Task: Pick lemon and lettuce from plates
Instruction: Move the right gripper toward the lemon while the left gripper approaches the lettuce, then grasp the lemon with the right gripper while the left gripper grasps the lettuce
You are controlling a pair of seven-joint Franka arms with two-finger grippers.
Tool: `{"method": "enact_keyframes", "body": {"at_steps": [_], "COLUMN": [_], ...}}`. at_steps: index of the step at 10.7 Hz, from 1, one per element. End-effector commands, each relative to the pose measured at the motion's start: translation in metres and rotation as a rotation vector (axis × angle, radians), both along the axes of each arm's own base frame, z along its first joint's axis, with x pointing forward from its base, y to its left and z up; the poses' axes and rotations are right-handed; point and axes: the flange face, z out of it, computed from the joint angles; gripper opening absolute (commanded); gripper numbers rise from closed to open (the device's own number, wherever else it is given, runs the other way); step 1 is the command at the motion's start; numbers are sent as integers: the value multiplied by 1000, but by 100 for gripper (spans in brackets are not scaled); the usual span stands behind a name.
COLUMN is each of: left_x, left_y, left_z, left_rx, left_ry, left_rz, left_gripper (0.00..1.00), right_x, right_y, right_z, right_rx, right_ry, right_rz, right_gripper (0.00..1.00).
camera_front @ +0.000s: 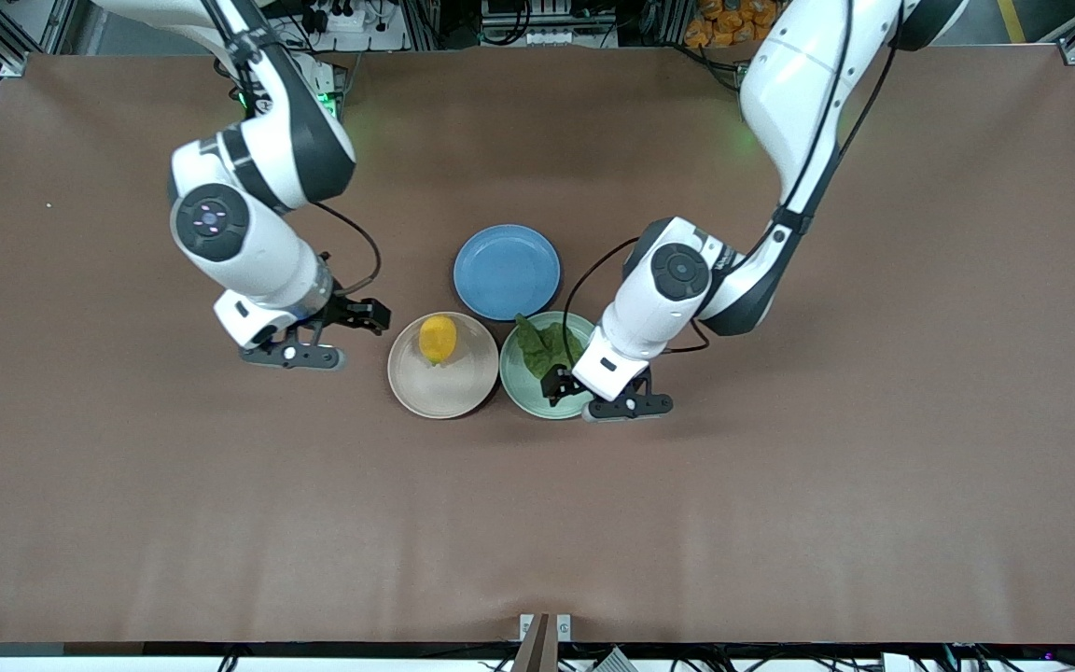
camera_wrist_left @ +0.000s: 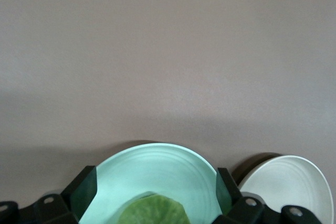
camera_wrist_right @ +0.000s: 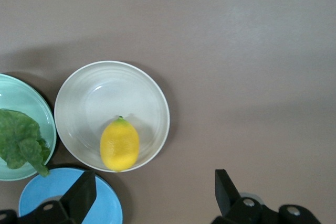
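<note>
The yellow lemon [camera_front: 438, 338] [camera_wrist_right: 119, 144] lies on the beige-pink plate [camera_front: 444, 392] [camera_wrist_right: 89, 93]. The dark green lettuce [camera_front: 545, 343] [camera_wrist_left: 152, 211] [camera_wrist_right: 21, 140] lies on the mint plate [camera_front: 521, 392] [camera_wrist_left: 152, 166] beside it. My left gripper [camera_front: 558, 385] [camera_wrist_left: 154, 190] hangs open low over the mint plate, its fingers straddling the plate with the leaf's edge between them. My right gripper [camera_front: 365, 315] [camera_wrist_right: 155, 192] stands open over the bare table beside the beige-pink plate, toward the right arm's end, holding nothing.
An empty blue plate [camera_front: 507, 271] [camera_wrist_right: 107, 211] sits just farther from the front camera than the two plates, touching distance from both. The brown table cloth [camera_front: 780, 467] spreads wide on all sides.
</note>
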Motion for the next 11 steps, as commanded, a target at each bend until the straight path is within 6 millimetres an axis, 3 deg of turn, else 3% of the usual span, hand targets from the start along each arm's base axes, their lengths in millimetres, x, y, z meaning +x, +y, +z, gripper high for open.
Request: {"method": "enact_keyframes", "body": {"at_steps": [1, 4, 6, 8, 11], "left_x": [-16, -35, -47, -54, -64], "left_y": [-29, -50, -61, -59, -56], "left_z": [-49, -58, -60, -69, -74], "left_rx": [-47, -61, -55, 1, 142], "left_ry": [5, 15, 31, 42, 105], "left_rz": [79, 88, 98, 54, -41], "left_gripper": [100, 100, 100, 100, 100], "right_x": [-9, -31, -34, -45, -47], "right_y": [29, 50, 59, 86, 94], "right_z": [-27, -66, -93, -117, -148], "right_rx": [-1, 22, 21, 18, -19], "right_ry": [-2, -61, -63, -77, -112], "right_rz": [-24, -57, -77, -81, -51], "right_gripper": [100, 100, 100, 100, 100]}}
